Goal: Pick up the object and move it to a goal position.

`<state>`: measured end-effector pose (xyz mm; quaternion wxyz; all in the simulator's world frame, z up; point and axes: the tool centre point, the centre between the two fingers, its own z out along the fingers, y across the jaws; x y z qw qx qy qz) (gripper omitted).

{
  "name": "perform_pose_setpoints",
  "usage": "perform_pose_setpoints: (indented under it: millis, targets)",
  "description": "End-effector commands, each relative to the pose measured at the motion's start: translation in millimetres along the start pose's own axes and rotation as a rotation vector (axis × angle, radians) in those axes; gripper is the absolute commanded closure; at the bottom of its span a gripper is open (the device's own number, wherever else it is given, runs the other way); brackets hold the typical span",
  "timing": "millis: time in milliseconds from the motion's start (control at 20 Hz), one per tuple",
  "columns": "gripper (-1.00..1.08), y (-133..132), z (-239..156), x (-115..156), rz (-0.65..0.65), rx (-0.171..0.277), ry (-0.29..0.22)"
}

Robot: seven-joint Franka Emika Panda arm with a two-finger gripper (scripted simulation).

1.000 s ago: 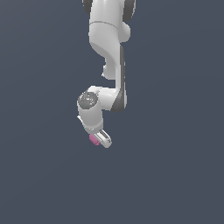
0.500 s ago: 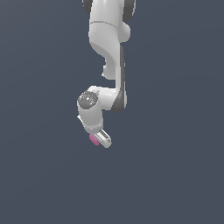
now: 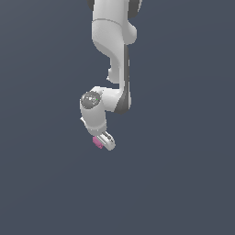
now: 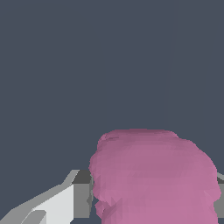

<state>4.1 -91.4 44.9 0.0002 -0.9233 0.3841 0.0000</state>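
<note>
- One white arm (image 3: 112, 41) comes down from the upper edge of the exterior view, and no second arm shows in either picture.
- Its thick upper link runs downward, narrows to a dark-sided link, then bends at a rounded joint toward the exterior view's left.
- That joint carries a grey round cap facing the camera, and the wrist section below it slants down toward the exterior view's right.
- One gripper (image 3: 103, 141) sits at the low end of the arm, tilted rather than pointing straight down.
- One object (image 3: 97, 142), pink-magenta and lumpy, shows at the gripper's tip, on the side toward the exterior view's left, touching the white finger beside it.
- In the wrist view the same object (image 4: 153, 179) fills the space close to the camera, rounded and uneven on its surface.
- One finger (image 4: 65, 201) is plainly seen in the wrist view, white and grey, pressed against the object's flank; a sliver of grey shows at the object's opposite flank.
- The fingers are clamped on the object, which sits between them.
- Everything behind the arm and the object is one plain dark blue-grey backdrop (image 3: 183, 137); no floor line or shadow shows, so whether the object hangs clear of a surface cannot be told.
</note>
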Motion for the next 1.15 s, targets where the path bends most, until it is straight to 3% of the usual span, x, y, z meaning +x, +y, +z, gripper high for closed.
perform_pose_setpoints:
  millis: [0,600,1100]
  targets:
    - [1.08,10.6,-1.4,-4.4,0.0,0.0,0.0]
    - [1.08,76.6,-9.5,-32.3,0.0,0.0,0.0]
    - [1.08,98.0,-12.0,-39.9,0.001,0.0,0.0]
